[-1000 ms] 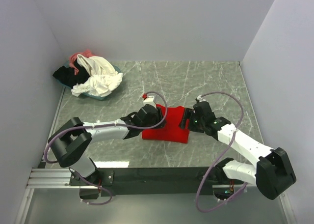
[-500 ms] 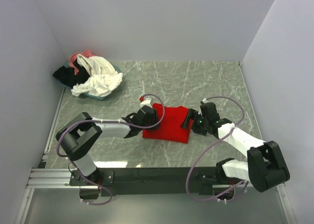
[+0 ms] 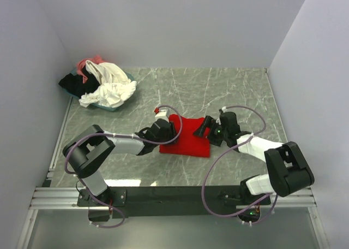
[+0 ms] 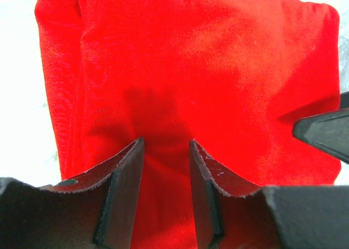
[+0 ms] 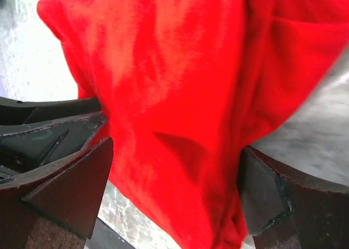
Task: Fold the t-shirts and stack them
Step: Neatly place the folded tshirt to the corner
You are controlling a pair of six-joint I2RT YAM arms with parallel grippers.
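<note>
the bench (image 3: 229, 90) is grey stone, and most of my job is not done yet. in the far left corner sits a tray (image 3: 112, 107) with a messy heap on it. i can see a white shirt (image 3: 112, 88) on top, a black shirt (image 3: 71, 84) by the left edge and a bit of a pink shirt (image 3: 88, 63) at the back. i count 3 shirts there. none is folded. they are all bunched up and mixed together.

the red shirt (image 3: 188, 135) is the 1 i am working on. it lies in the middle of the bench, a little closer to the near edge. it is folded into a small, thick block. the sides look quite straight, but the near right corner sticks out a bit and the right side is puffy.

my left gripper (image 3: 163, 130) is at the left side of the red shirt. its fingers (image 4: 128, 167) have a small gap between them, with red cloth showing in the gap. i cannot tell if they are pinching the cloth or just resting on it.

my right gripper (image 3: 210, 128) is at the right side of the red shirt. its fingers (image 5: 71, 178) are spread wide, and a fat lump of red cloth sits between them. they are not squeezing it.

so i think 1 shirt is almost folded and needs a last tidy. 3 more need folding. no stack has been started.
</note>
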